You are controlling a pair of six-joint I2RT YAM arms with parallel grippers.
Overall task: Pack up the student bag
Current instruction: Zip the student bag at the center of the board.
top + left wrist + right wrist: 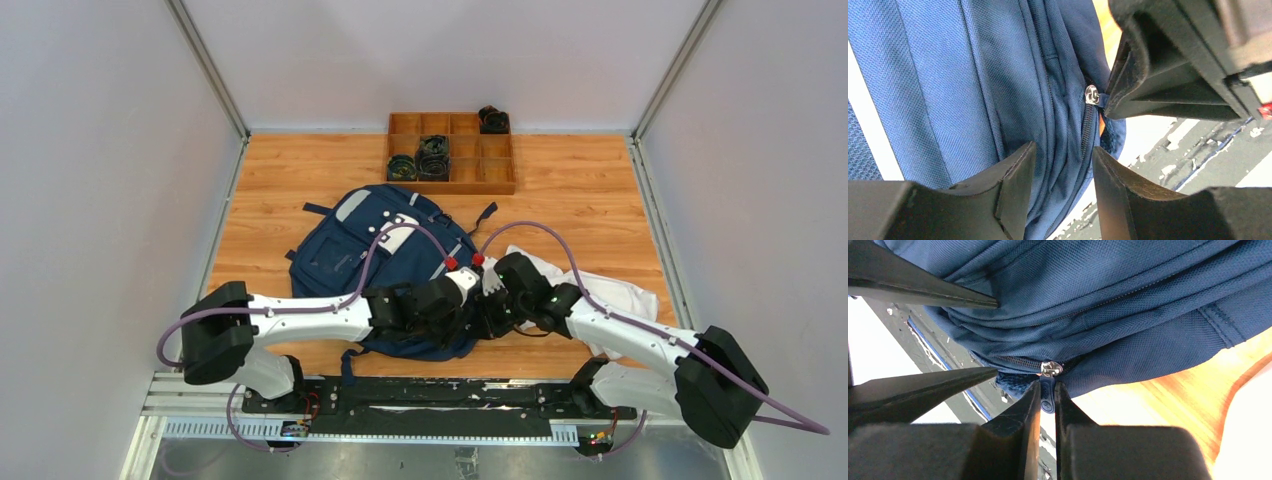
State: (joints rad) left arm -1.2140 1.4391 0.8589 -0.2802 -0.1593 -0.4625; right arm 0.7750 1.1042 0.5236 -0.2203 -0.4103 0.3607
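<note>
The student bag (pixel 380 250) lies flat on the wooden table, navy with a grey-white front patch. Both grippers meet at its near right edge. My right gripper (pixel 1048 390) is shut on the blue zipper pull (pixel 1047 394), just below the silver slider (pixel 1050 368); the zip looks closed there. My left gripper (pixel 1063 165) is closing on a bunched fold of the bag's fabric (pixel 1058 150) beside the zipper. The slider (pixel 1091 95) and the right gripper's fingertips (pixel 1128 95) show in the left wrist view. From the top view, the left gripper (pixel 468 290) and right gripper (pixel 492 305) almost touch.
A white cloth garment (pixel 620 295) lies on the table right of the bag, partly under my right arm. A wooden compartment tray (pixel 500 187) stands at the back with dark round items (pixel 433 158) in it. Grey walls enclose three sides. The black base rail (pixel 430 395) runs along the near edge.
</note>
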